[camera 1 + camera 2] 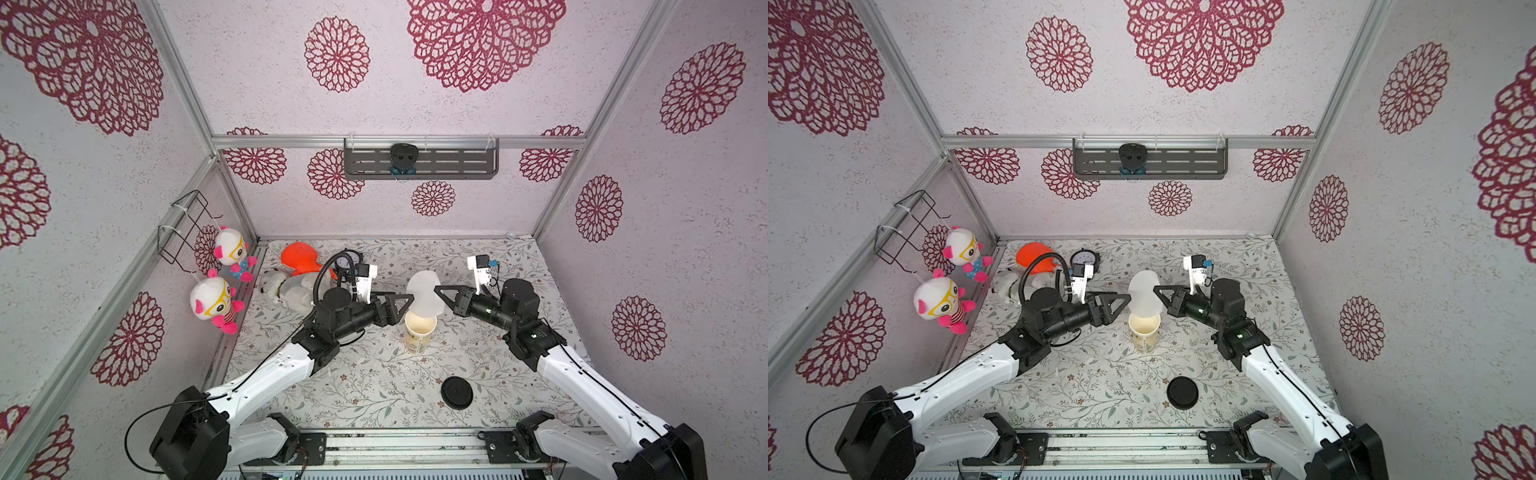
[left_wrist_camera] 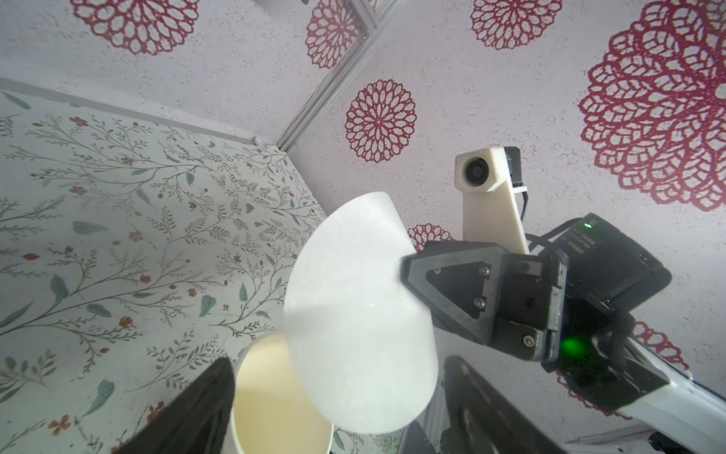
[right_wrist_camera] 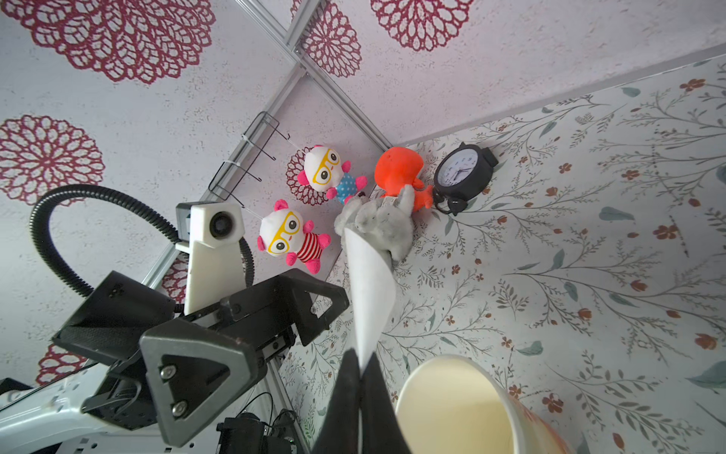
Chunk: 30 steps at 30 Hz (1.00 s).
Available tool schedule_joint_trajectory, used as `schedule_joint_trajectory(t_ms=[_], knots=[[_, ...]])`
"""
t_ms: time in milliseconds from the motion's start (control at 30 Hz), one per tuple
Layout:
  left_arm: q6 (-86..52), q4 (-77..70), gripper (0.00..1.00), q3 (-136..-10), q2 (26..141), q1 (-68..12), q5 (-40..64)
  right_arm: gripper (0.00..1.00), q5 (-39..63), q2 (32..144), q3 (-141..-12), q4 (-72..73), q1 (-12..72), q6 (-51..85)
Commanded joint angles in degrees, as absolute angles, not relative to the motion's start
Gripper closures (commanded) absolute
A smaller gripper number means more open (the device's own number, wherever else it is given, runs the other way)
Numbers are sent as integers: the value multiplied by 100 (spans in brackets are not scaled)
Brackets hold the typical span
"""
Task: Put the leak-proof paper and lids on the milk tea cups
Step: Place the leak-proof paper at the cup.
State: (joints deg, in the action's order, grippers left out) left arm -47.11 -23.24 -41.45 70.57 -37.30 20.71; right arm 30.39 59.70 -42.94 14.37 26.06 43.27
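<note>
While the right gripper (image 3: 359,361) has its jaws pressed together on one edge of the leak-proof paper (image 1: 422,297), the sheet stands on edge and curled, not flat. In both top views it sits above the far side of the cup's mouth. Its lower edge overlaps the far rim there, but I can't tell if it touches.

The milk tea cup (image 1: 419,332) is upright mid-table (image 1: 374,386). Its mouth is open and the inside looks empty and cream-coloured in the right wrist view.

The left gripper (image 1: 405,305) has its jaws well apart and nothing in them. Its tips are just beside the paper's other edge, level with the right gripper across the sheet. Contact with the paper is unclear. The left wrist view shows the paper and cup rim framed between its two fingers (image 2: 204,405).

The black lid (image 1: 457,392) lies flat on the table, nearer the robot's base than the cup and well apart from it.

The plush toys (image 1: 286,286) and clock (image 3: 463,173) are in the far left corner, clear of both arms.
</note>
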Motion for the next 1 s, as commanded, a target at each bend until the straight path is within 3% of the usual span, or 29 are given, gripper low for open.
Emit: schedule_joint_trajectory(t_ms=[0,333,600,867,967], knots=[[-5082,-3060,17,-3995,7155,-3674,2395,100,3253,5968,-4260,2137,2640,4602],[-5410,-3630,30,-3929,7449,-3587,2681,100,3323,6056,-4105,2456,2658,4770],[-5491,-3728,55,-3794,7396,-3552,2705,100,3327,6141,-4044,2479,2663,4755],[-5528,-3436,100,-3664,7257,-3555,2534,100,2998,6002,-4106,1561,2662,4253],[-5448,-3005,100,-3710,7177,-3580,2343,100,2626,5868,-4211,919,2709,3986]])
